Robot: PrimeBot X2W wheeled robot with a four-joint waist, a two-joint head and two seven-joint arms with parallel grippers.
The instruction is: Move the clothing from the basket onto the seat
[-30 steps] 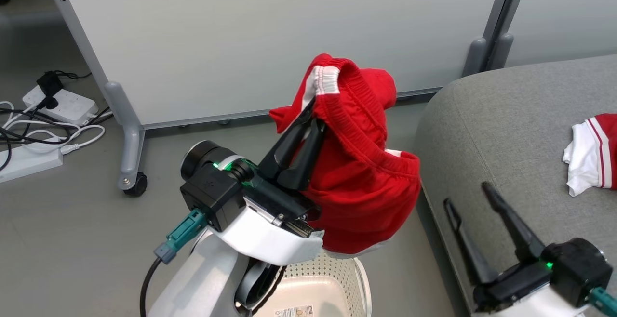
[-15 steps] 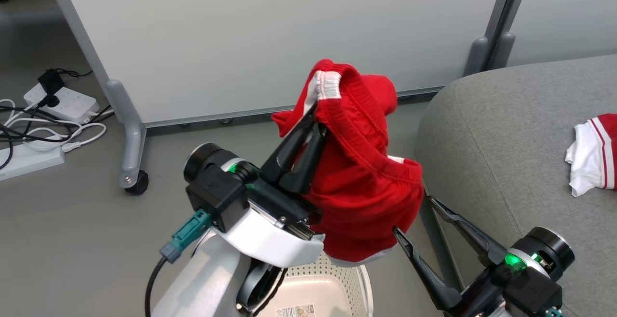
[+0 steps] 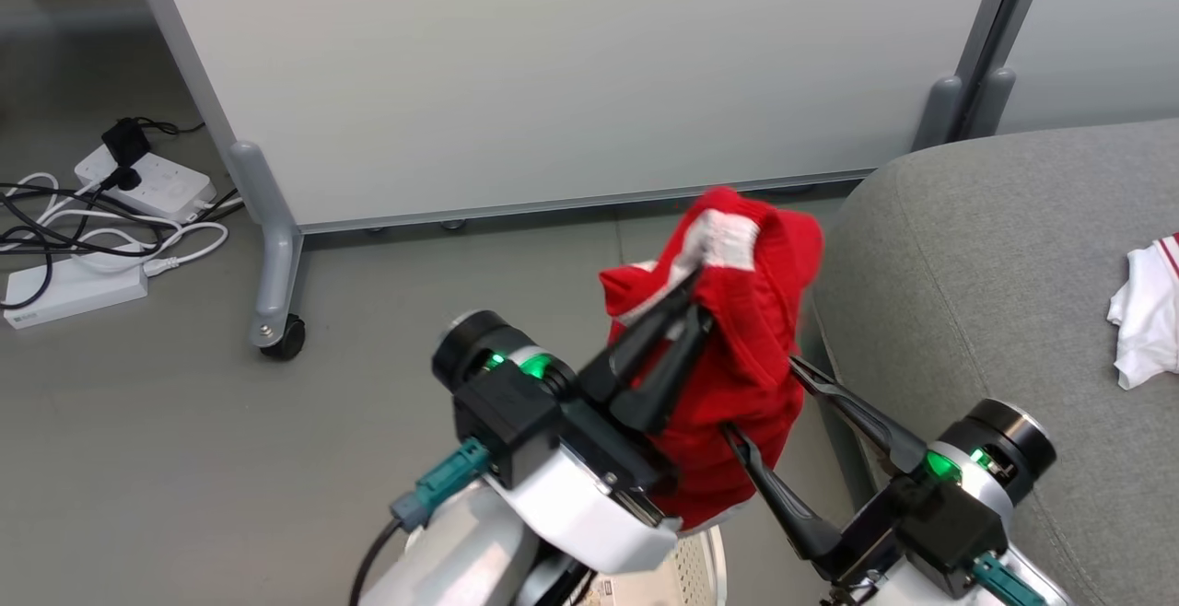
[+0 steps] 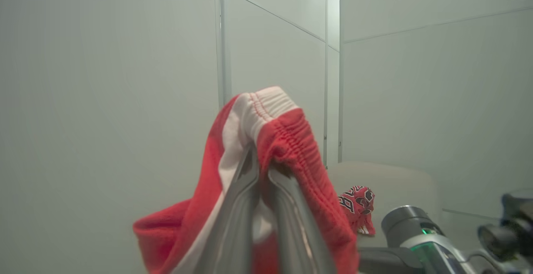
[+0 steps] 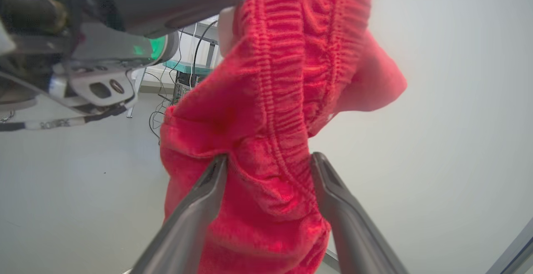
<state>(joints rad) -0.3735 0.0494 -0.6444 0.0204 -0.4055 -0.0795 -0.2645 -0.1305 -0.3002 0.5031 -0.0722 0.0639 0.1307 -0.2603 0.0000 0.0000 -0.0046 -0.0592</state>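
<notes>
Our left gripper [image 3: 698,297] is clamped tight on the elastic waistband of the red garment [image 3: 764,265], where the white stripe meets the red. The cloth hangs from it in a bunch above the basket [image 3: 693,571], whose perforated wall peeks out at the bottom of the head view. Our right gripper [image 3: 761,394] stands wide apart, one finger on each side of the hanging lower fold, at or near the cloth but not pinching it. We judge the step in hand to be the carry across to the seat [image 3: 967,247], just beside us on our right, with the right gripper perhaps about to take a second hold. To do it well we should close on a thick fold rather than a single layer. We should then lift until the hem clears the seat's rounded edge and let go only once the cloth is well over the cushion, since a drop at the edge could slide to the floor. A second garment [image 3: 1142,320], white with red trim, lies further along the seat, and we should set this one near it without dragging it off. Behind stands a pale partition panel [image 3: 553,72] on a caster [image 3: 287,337]. Well off to our left lie power strips [image 3: 147,178] and tangled cables [image 3: 83,242], none of them in the path. The one close obstacle is the seat's own side, which our right forearm must not knock
</notes>
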